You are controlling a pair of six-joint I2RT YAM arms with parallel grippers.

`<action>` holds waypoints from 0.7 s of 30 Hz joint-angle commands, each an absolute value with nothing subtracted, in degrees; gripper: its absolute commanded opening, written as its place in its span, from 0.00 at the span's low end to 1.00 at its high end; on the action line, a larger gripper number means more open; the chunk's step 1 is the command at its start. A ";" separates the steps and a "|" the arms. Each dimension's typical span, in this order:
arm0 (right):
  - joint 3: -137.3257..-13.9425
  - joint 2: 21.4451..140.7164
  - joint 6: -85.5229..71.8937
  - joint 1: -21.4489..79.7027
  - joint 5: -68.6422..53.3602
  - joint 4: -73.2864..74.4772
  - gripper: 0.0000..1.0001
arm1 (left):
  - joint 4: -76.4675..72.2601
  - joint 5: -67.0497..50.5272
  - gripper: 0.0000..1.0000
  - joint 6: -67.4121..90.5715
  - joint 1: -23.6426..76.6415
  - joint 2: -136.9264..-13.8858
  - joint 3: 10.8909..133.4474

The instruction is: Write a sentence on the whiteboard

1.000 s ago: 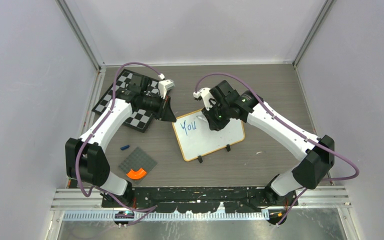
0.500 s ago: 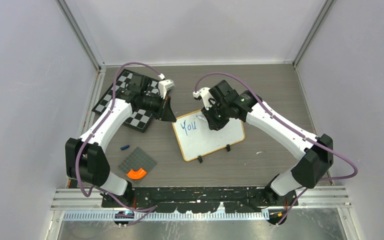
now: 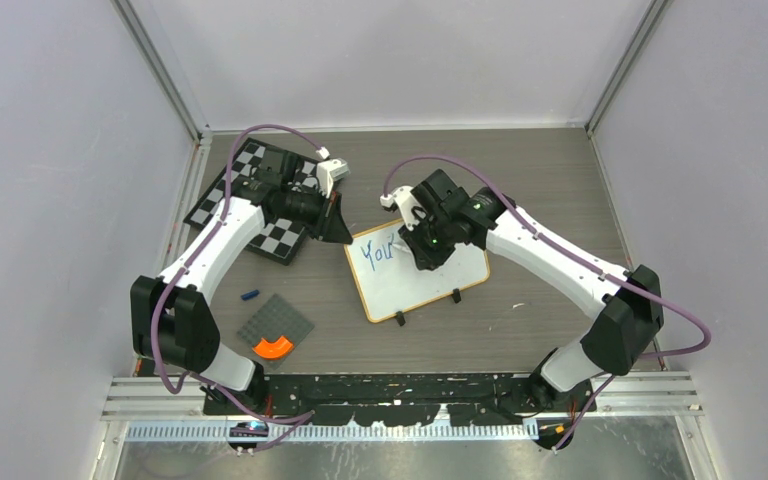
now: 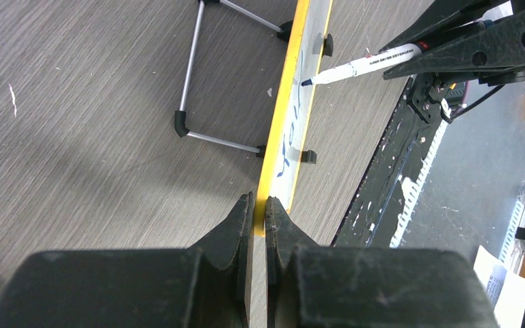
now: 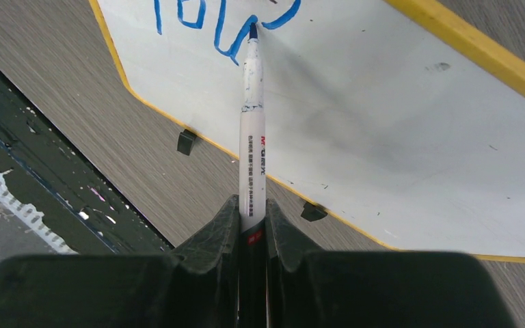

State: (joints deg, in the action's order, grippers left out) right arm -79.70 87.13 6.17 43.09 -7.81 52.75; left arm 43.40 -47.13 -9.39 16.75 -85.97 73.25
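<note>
The whiteboard (image 3: 430, 280) lies tilted at the table's middle, with blue letters "You" at its upper left. It also shows in the right wrist view (image 5: 396, 116) and edge-on in the left wrist view (image 4: 294, 116). My left gripper (image 3: 343, 233) is shut on the whiteboard's left edge (image 4: 260, 208). My right gripper (image 3: 415, 240) is shut on a white marker (image 5: 253, 143) with a blue tip. The tip touches the board at the last blue letter. The marker also shows in the left wrist view (image 4: 362, 67).
A black-and-white chessboard (image 3: 260, 200) lies at the back left under the left arm. A grey baseplate (image 3: 275, 325) with an orange piece (image 3: 273, 347) and a small blue cap (image 3: 250, 295) lie at the front left. The board's wire stand (image 4: 198, 82) shows behind it.
My right gripper has moved a little lower with the marker, over the last letter. The left arm and whiteboard have not moved.
</note>
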 commanded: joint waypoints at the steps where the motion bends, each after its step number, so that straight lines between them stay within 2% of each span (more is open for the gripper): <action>1: -80.81 84.18 6.53 43.43 -8.50 52.30 0.00 | 42.69 -46.32 0.00 -9.34 17.14 -85.39 72.44; 21: -77.61 85.58 8.50 43.43 -2.96 52.33 0.00 | 42.66 -46.01 0.00 -9.54 17.19 -85.48 72.32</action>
